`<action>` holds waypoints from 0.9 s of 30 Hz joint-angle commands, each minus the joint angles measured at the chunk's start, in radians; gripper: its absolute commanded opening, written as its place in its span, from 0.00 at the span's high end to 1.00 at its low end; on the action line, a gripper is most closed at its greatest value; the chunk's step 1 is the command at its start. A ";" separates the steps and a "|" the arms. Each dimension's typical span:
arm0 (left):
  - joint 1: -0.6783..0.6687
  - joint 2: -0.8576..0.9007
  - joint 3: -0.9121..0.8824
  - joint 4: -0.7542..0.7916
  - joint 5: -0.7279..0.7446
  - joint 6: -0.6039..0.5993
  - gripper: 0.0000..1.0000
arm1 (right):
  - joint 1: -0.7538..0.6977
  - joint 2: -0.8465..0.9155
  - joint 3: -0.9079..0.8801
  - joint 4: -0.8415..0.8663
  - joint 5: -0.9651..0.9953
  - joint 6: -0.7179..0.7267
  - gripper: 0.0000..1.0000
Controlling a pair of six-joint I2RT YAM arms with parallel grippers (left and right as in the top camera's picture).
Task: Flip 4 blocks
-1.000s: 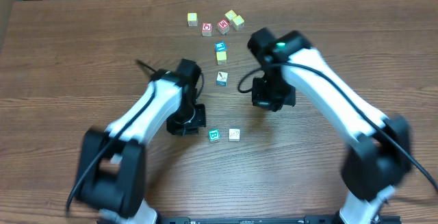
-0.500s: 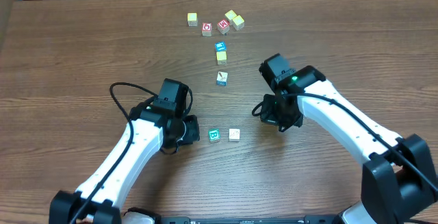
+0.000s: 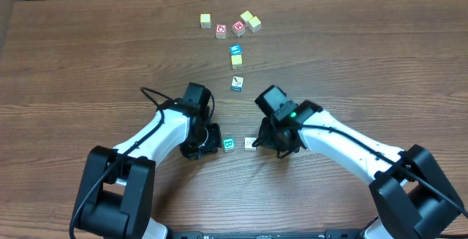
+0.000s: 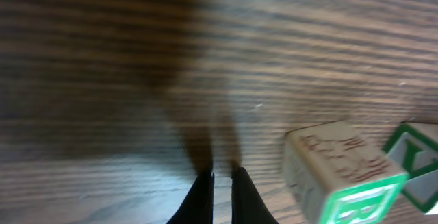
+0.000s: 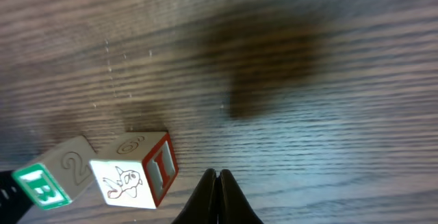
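In the overhead view, the green-faced block [image 3: 229, 145] and the cream block [image 3: 250, 143] sit side by side just below the middle of the frame, close together with a narrow gap between them. The left gripper [image 3: 212, 141] is low over the table [image 3: 88, 63], just to the left of the green-faced block. The right gripper [image 3: 267, 142] is just to the right of the cream block, so the pair lies between the two grippers.

The left wrist view shows the left gripper [image 4: 222, 176] with its fingers pressed together and nothing between them. The green-faced block [image 4: 342, 176] stands in the lower right of that frame, near the fingertips but apart from them.

In the right wrist view, the right gripper [image 5: 217, 177] is also pressed together and empty. The cream block [image 5: 133, 179] is at lower left, close beside the tips but not touching, with the green-faced block [image 5: 55, 176] beyond it.

Further up the overhead frame, well away from both grippers, the white block with the teal mark [image 3: 238, 83] lies below the pale yellow block [image 3: 237, 61].
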 commanded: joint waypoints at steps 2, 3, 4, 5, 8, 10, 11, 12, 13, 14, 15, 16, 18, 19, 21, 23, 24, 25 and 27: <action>-0.038 0.028 0.050 0.011 0.022 0.027 0.96 | 0.010 -0.014 -0.021 0.037 0.053 0.065 0.96; -0.043 0.031 0.051 0.018 0.022 0.027 0.96 | 0.010 -0.014 -0.021 0.045 0.056 0.064 0.96; -0.047 0.032 0.051 0.026 0.022 0.027 0.96 | 0.010 -0.014 -0.021 0.055 0.056 0.065 0.96; -0.052 0.032 0.051 0.031 0.021 0.027 0.96 | 0.010 -0.014 -0.021 0.064 0.053 0.065 0.96; -0.062 0.034 0.051 0.034 0.021 0.027 0.96 | 0.020 -0.012 -0.024 0.087 0.054 0.069 0.96; -0.065 0.034 0.051 0.034 0.021 0.027 0.96 | 0.041 -0.008 -0.043 0.124 0.053 0.092 0.96; -0.064 0.034 0.051 0.036 0.021 0.027 0.96 | 0.051 -0.004 -0.053 0.142 0.053 0.092 0.96; -0.064 0.034 0.051 0.043 0.021 0.027 0.96 | 0.071 0.002 -0.066 0.168 0.046 0.092 0.96; -0.065 0.034 0.051 0.049 0.021 0.027 0.96 | 0.080 0.003 -0.069 0.176 0.046 0.091 0.96; -0.065 0.034 0.051 0.055 0.021 0.026 0.96 | 0.086 0.003 -0.069 0.179 0.047 0.091 0.96; -0.065 0.034 0.051 0.060 0.022 0.026 0.96 | 0.091 0.003 -0.069 0.185 0.047 0.091 0.96; -0.065 0.034 0.051 0.065 0.022 0.026 0.96 | 0.094 0.003 -0.069 0.191 0.047 0.090 0.96; -0.065 0.034 0.051 0.071 0.022 0.026 0.96 | 0.094 0.003 -0.069 0.191 0.047 0.090 0.96; -0.065 0.034 0.051 0.072 0.022 0.026 0.96 | 0.094 0.003 -0.069 0.191 0.047 0.090 0.96; -0.065 0.034 0.051 0.071 0.022 0.026 0.96 | 0.094 0.003 -0.069 0.197 0.047 0.090 0.96; -0.065 0.034 0.051 0.071 0.022 0.026 0.96 | 0.094 0.003 -0.069 0.207 0.047 0.090 0.96; -0.065 0.034 0.051 0.071 0.022 0.026 0.96 | 0.094 0.003 -0.069 0.217 0.047 0.083 0.96; -0.065 0.034 0.051 0.071 0.022 0.026 0.96 | 0.094 0.003 -0.069 0.227 0.047 0.073 0.96; -0.065 0.034 0.051 0.074 0.022 0.026 0.96 | 0.094 0.003 -0.069 0.238 0.051 0.052 0.96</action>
